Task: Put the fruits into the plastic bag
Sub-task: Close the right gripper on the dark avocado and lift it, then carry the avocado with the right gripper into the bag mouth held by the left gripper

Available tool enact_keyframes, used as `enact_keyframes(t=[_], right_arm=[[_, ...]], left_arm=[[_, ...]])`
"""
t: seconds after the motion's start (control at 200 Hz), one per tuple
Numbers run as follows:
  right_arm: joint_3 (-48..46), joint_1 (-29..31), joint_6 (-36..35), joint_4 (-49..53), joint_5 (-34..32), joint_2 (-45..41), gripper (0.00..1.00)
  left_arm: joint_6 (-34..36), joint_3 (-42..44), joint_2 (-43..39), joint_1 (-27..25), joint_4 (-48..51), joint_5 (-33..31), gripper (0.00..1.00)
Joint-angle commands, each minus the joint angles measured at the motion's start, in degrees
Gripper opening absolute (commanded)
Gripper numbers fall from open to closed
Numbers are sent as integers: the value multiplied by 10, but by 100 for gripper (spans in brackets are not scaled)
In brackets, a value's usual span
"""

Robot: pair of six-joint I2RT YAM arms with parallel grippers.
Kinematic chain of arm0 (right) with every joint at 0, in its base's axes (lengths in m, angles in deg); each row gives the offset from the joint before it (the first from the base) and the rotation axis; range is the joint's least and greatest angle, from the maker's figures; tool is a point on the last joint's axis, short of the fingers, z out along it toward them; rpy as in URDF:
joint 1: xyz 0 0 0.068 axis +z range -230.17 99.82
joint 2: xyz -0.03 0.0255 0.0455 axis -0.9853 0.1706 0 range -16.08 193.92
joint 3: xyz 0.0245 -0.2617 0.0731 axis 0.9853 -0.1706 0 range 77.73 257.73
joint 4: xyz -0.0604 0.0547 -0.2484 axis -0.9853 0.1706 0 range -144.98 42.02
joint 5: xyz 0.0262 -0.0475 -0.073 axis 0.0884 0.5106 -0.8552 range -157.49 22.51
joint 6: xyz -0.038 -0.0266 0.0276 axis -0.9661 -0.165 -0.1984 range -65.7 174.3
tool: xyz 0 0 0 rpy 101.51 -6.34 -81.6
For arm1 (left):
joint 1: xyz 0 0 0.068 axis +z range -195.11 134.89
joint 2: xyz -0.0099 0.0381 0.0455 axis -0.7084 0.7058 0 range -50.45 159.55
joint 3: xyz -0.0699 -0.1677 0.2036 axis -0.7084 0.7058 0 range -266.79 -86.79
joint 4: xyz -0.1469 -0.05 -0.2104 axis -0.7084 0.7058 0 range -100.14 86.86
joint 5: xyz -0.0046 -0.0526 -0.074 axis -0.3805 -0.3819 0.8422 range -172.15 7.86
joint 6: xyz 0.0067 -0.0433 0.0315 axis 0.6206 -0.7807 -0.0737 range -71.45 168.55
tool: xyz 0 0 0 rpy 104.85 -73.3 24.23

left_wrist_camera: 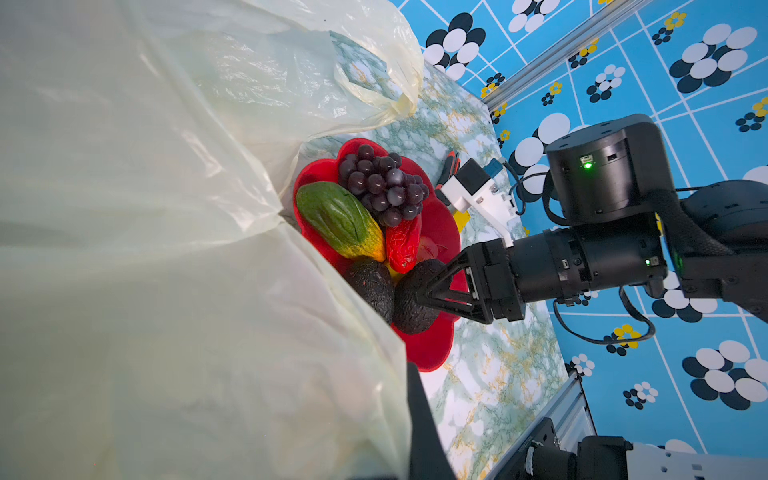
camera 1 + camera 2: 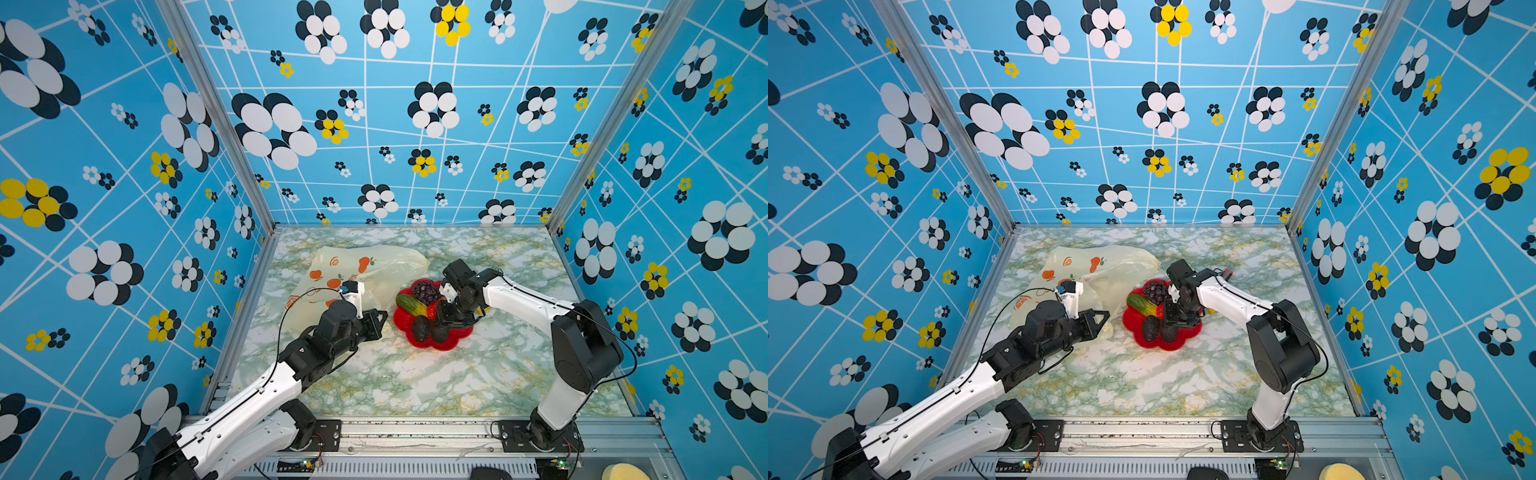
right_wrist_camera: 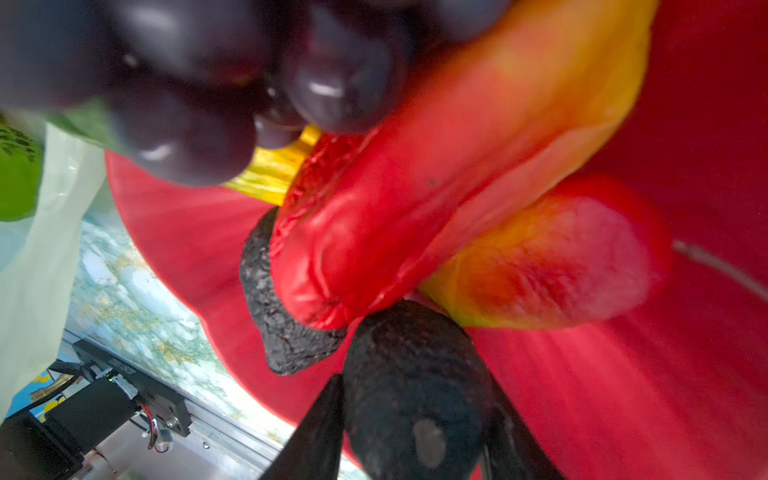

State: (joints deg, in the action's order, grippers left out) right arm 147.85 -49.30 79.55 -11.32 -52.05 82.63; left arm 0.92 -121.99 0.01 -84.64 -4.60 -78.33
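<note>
Top views both put the plastic bag [image 2: 374,262] left of centre, its near edge pinched in the closed left gripper [image 2: 380,323], just left of the red plate [image 2: 442,348] holding the fruits [image 2: 426,291]; the right arm reaches in from the right, wrist bent down. Left wrist view shows the right gripper [image 1: 419,293] on a dark oval fruit [image 1: 409,316], close beside the bag's film. Right wrist view shows its fingers [image 3: 324,415] pressed on that fruit's narrow sides, clamped across its long axis.

Jaws of right gripper [image 1: 422,291] clasp dark avocado [image 1: 409,320].
</note>
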Motion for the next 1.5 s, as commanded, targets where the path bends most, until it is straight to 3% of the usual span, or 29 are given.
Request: enact_keyframes(t=[0.0, 0.3, 0.505, 0.72, 0.95, 1.5], right_arm=[[19, -23, -16, 37, -12, -49, 44], [27, -66, 23, 3, 41, -105, 44], [-28, -69, 145, -182, 117, -128, 44], [-63, -67, 230, -333, 120, -123, 43], [-23, -33, 255, -379, 118, -66, 43], [165, 93, 293, -407, 167, 145, 42]], left_arm=[[-4, -1, 0, -3, -9, -3, 0], [-5, 0, 8, -4, -17, 3, 0], [-5, -1, 3, -6, -10, 0, 0], [10, 7, -22, -7, 11, -29, 0], [38, 7, -38, -7, 19, -55, 0], [45, 3, -19, -7, -2, -22, 0]])
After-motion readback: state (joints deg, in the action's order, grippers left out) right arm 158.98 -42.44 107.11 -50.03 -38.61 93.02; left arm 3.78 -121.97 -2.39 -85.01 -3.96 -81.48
